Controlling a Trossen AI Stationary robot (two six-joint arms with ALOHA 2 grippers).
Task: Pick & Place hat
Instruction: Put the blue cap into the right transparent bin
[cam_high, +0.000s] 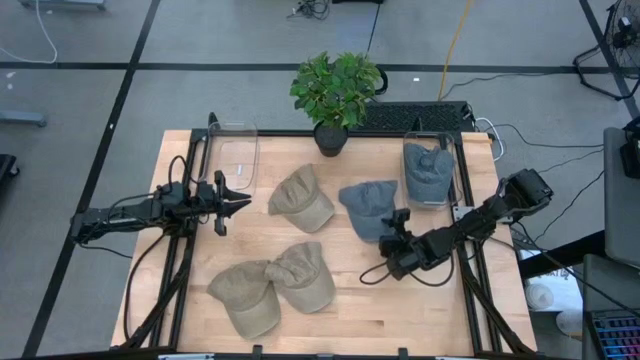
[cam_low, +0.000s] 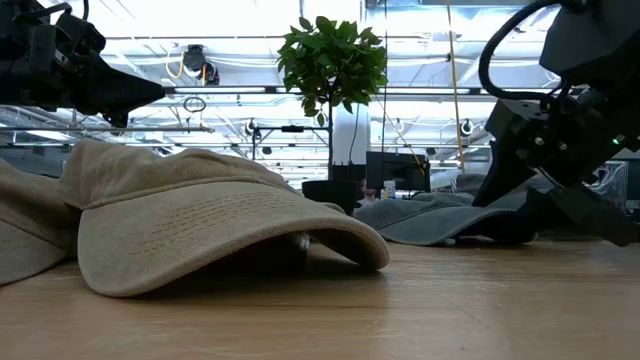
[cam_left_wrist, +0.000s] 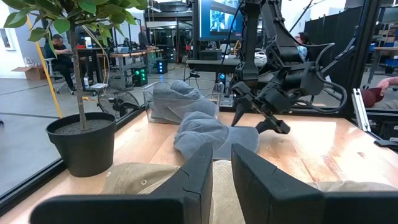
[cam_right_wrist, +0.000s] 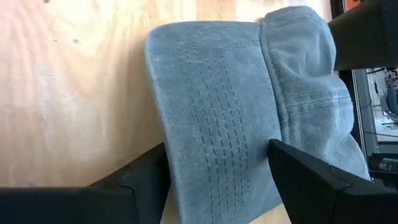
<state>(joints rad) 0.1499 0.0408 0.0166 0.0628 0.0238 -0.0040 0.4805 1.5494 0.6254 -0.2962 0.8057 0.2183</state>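
Right gripper (cam_right_wrist: 217, 171) stands with jaws apart, one finger either side of the stitched brim of the grey-blue cloth cap (cam_right_wrist: 249, 93) lying mid-bench on the pale wooden bench (cam_high: 350, 300); judged the approach-to-grasp step, with closing on the brim and lifting toward the clear plastic bin (cam_high: 432, 172), which already holds a similar cap, called for next. Left gripper (cam_high: 240, 200) waits over the bench's left side, jaws nearly together, holding nothing. The right wrist view alone shows the fingers flanking the brim, not yet pinching it, whereas the high view shows the three tan caps (cam_high: 300, 198) and the bin.
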